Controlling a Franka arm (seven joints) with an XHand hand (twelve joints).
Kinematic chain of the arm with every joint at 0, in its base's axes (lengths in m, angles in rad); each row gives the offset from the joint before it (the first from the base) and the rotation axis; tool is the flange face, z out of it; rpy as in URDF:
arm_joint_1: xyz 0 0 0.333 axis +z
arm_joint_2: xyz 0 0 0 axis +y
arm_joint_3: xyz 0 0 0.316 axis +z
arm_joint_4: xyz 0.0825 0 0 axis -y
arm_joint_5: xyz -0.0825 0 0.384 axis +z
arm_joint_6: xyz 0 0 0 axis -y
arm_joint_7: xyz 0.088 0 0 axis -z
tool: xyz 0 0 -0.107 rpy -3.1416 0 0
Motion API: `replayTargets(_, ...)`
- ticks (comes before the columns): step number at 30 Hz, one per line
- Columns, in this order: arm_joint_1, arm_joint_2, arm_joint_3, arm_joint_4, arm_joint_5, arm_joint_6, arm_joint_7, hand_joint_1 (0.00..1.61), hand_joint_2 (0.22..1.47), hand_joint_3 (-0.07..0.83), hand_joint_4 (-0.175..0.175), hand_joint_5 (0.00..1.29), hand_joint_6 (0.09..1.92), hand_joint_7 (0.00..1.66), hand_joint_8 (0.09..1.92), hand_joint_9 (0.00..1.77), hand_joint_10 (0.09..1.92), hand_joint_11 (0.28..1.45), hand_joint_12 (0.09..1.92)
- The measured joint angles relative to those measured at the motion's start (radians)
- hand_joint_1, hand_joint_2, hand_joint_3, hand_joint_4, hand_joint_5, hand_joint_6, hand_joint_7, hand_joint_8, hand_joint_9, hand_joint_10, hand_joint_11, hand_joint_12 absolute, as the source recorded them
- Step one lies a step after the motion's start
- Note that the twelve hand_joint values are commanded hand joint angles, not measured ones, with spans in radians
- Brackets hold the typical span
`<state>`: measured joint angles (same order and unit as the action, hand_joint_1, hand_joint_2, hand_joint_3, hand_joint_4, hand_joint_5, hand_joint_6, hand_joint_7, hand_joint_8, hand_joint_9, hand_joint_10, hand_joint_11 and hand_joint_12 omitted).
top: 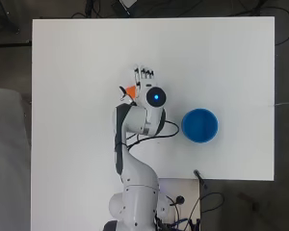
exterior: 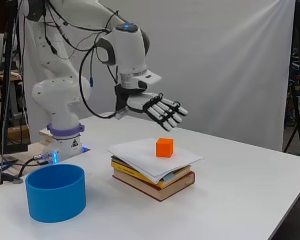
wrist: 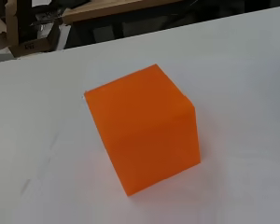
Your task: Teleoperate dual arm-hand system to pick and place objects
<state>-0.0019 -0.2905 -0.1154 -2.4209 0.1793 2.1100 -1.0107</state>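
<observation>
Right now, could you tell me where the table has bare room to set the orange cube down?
Bare table spreads left of the robot hand, along the far edge, and right of the blue bowl. It is crowded around the books holding the orange cube, under the robot hand.

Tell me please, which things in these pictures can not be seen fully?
- Orange cube: overhead view, partly covered by the hand above it.
- Stack of books: overhead view, cannot be told from the white table; white paper covers it.
- Hand: absent from the wrist view.
- Blue bowl: side view hides its inside.
</observation>
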Motion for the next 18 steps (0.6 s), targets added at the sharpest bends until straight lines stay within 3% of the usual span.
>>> replayTargets(5,0.000,-0.005,-0.006,-0.147,0.041,0.139,-0.133,0.21,0.99,0.005,0.062,0.25,0.09,0.37,0.09,0.47,0.09,0.50,0.09)
replayTargets(8,0.001,0.001,-0.012,-0.182,0.076,0.149,-0.214,0.22,0.99,0.005,0.046,0.20,0.09,0.33,0.09,0.44,0.09,0.49,0.09)
replayTargets(12,0.002,0.046,-0.007,-0.162,0.081,0.135,-0.192,0.28,0.99,0.002,0.032,0.16,0.09,0.30,0.09,0.43,0.09,0.49,0.09)
replayTargets(13,0.002,0.064,-0.006,-0.146,0.079,0.126,-0.183,0.31,1.00,0.003,0.034,0.18,0.09,0.31,0.09,0.43,0.09,0.49,0.09)
replayTargets(14,0.002,0.083,-0.007,-0.126,0.084,0.112,-0.180,0.36,1.03,0.006,0.058,0.35,0.09,0.45,0.09,0.53,0.09,0.52,0.09)
replayTargets(15,0.002,0.102,-0.008,-0.104,0.097,0.092,-0.181,0.67,1.11,-0.014,-0.002,0.55,0.41,0.62,0.53,0.76,0.34,0.64,0.13)
replayTargets(16,0.002,0.122,-0.009,-0.080,0.115,0.066,-0.185,0.82,1.15,-0.013,0.053,0.68,0.76,0.85,1.12,1.03,0.96,0.78,0.72)
replayTargets(17,0.001,0.142,-0.011,-0.060,0.133,0.036,-0.193,0.89,1.17,-0.008,0.106,0.76,0.99,1.04,1.51,1.24,1.41,0.88,1.23)
replayTargets(18,0.000,0.157,-0.013,-0.042,0.150,0.001,-0.209,0.92,1.18,-0.004,0.140,0.79,1.12,1.16,1.73,1.38,1.66,0.94,1.55)
